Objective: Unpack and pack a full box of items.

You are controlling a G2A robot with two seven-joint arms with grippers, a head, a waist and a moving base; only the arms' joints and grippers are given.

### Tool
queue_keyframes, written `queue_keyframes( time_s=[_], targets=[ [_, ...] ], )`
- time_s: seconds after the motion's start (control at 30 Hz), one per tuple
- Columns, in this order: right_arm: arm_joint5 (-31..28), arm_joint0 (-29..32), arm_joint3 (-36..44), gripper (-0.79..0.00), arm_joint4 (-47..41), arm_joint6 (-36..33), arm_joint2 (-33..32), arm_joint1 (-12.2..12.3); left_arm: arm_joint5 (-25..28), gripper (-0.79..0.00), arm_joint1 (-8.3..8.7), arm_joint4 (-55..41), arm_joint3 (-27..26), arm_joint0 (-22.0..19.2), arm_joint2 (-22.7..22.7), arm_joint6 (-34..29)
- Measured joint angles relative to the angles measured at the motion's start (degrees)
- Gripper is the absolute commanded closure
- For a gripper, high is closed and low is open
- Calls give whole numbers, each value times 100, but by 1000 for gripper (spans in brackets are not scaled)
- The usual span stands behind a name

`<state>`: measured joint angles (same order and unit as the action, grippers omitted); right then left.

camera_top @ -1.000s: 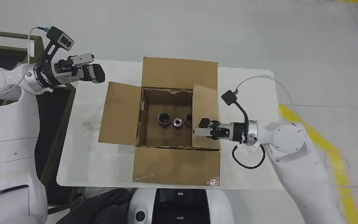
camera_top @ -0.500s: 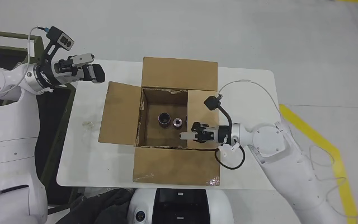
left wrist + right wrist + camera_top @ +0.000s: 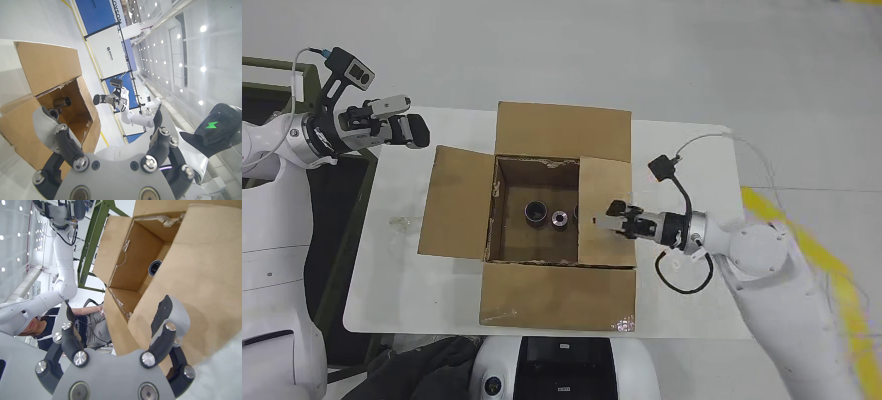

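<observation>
The right pincer (image 3: 608, 216) (image 3: 115, 313) is spread wide and grips nothing. One of its fingers (image 3: 166, 311) lies over the raised right flap (image 3: 602, 205) (image 3: 198, 266) of the cardboard box (image 3: 542, 290), and whether it touches the flap cannot be told. That flap tilts in over the opening and stands between this pincer and most of the box's inside.

On the box floor three short metal cylinders (image 3: 536, 212) (image 3: 560, 219) lie near each other, apart from the walls. The other three flaps are folded outward. The box sits at the middle of the white desk (image 3: 682, 150).

The left pincer (image 3: 417, 130) (image 3: 100, 117) hangs above the desk's far left corner, well apart from the box, also wide open and empty. A green frame (image 3: 87, 251) stands just beside the desk's left edge.
</observation>
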<state>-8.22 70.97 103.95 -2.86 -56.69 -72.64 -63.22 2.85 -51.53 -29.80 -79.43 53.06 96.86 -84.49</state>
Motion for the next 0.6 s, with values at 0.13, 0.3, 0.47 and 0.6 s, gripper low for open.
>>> queue_keyframes(
  time_s=[0.13, 0.3, 0.47, 0.6],
  targets=[
    [-175, 210, -163, -785, -317, 37, -511, 69, 0, -785, 0, 0, 0, 0, 0, 0],
    [-360, 479, -332, -785, -732, 30, -1119, 147, 0, -785, 0, 0, 0, 0, 0, 0],
    [-453, 618, -515, -785, -1034, 14, -1524, 200, 0, -785, 0, 0, 0, 0, 0, 0],
    [-512, 664, -665, -785, -1184, -50, -1727, 236, 0, -785, 0, 0, 0, 0, 0, 0]
  ],
)
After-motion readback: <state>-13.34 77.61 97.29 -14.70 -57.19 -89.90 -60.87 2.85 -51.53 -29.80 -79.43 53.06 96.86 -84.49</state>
